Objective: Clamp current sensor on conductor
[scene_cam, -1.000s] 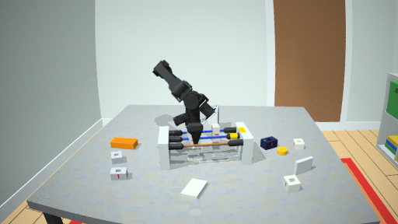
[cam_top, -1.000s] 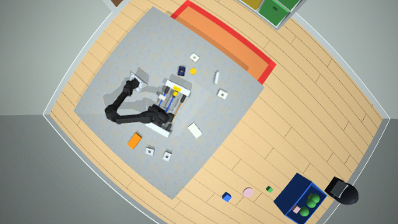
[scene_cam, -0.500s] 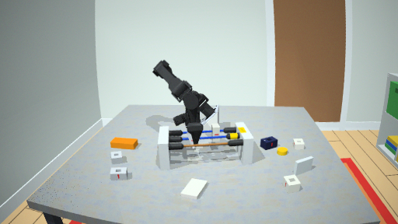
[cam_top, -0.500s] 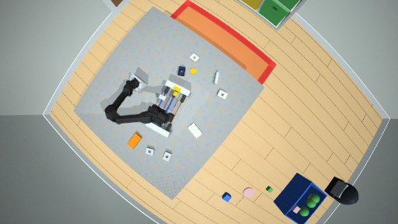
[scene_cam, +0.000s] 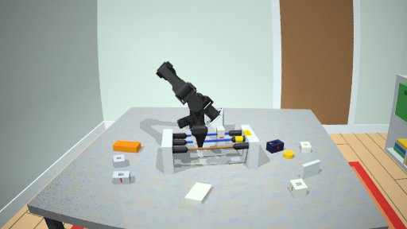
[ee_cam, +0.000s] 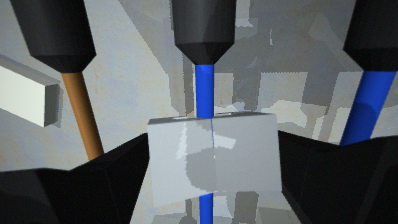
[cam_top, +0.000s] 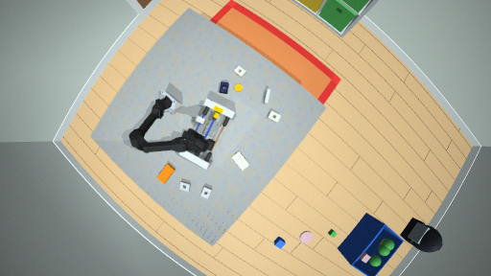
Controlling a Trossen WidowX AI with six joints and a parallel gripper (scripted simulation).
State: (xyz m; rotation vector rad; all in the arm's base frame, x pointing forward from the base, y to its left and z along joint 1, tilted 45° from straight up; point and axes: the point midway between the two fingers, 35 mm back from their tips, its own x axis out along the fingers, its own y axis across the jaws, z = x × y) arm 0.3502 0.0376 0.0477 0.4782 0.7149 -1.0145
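Note:
My gripper (cam_top: 209,145) (scene_cam: 199,146) (ee_cam: 201,134) is shut on the light grey split-core sensor (ee_cam: 240,155). In the wrist view the sensor sits round the middle blue conductor (ee_cam: 205,90) (scene_cam: 215,141) (cam_top: 209,129), which enters it at the top and comes out below. Its two halves meet at a thin seam; whether it is latched I cannot tell. No arrow shows on the faces in view. A yellow sleeve (scene_cam: 238,139) (cam_top: 216,115) is at one end of the middle conductor, and a yellow label (scene_cam: 247,133) is on the nearby end block. No lettering is readable.
A copper conductor (ee_cam: 82,107) (scene_cam: 215,148) and another blue conductor (ee_cam: 367,105) flank the middle one. A small white block (scene_cam: 220,132) (cam_top: 200,120) is on the rear blue conductor. White end blocks (scene_cam: 168,157) (scene_cam: 253,155) hold the rods. An orange block (scene_cam: 126,146) and a dark blue block (scene_cam: 274,146) stand beside the rack.

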